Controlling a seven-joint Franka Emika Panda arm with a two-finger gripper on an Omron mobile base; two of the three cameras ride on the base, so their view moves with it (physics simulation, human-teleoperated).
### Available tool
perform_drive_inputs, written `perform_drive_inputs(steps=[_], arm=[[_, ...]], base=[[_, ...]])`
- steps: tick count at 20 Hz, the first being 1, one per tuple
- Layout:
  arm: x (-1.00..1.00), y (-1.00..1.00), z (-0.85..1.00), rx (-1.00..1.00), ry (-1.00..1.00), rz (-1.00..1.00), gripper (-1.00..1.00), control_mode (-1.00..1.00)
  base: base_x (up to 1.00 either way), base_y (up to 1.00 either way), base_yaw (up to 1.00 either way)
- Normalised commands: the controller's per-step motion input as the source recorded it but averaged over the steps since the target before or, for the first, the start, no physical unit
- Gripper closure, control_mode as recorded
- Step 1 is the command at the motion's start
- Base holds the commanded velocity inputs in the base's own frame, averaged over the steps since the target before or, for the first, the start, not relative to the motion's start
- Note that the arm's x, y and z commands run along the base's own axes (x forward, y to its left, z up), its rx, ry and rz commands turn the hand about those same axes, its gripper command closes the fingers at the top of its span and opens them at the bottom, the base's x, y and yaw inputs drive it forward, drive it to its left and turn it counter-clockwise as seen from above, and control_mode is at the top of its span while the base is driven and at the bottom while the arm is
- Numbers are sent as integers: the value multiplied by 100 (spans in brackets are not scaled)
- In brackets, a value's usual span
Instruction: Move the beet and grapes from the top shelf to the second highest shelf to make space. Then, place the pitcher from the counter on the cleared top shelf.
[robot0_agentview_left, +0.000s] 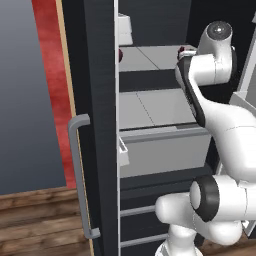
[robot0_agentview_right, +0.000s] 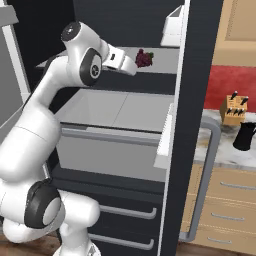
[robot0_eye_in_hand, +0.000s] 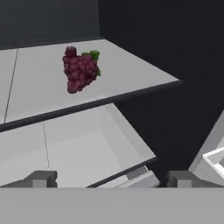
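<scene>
Grapes (robot0_eye_in_hand: 80, 70): lying on the top shelf (robot0_eye_in_hand: 131, 74), apart from the pincer (robot0_eye_in_hand: 111, 178), whose fingers stand wide and hold nothing; second highest shelf (robot0_eye_in_hand: 87, 148) below; pitcher (robot0_agentview_right: 245, 136) upright on the surface (robot0_agentview_right: 220, 150) beside a knife block (robot0_agentview_right: 233, 109)

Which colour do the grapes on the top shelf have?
Dark maroon-purple, with a small green leaf; the grapes show best in the hand view.
</scene>
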Motion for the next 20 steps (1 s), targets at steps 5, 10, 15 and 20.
perform_drive_inputs(steps=[5, 10, 15, 20], arm=[[45, -12, 0, 0, 5, 0, -100, -100], [43, -4, 0, 0, 2, 0, -100, -100], [41, 0, -11, 0, 0, 1, -100, -100], [43, 0, -28, 0, -1, 0, -100, -100]], base=[[0, 0, 0], [0, 0, 0], [0, 0, 0], [0, 0, 0]])
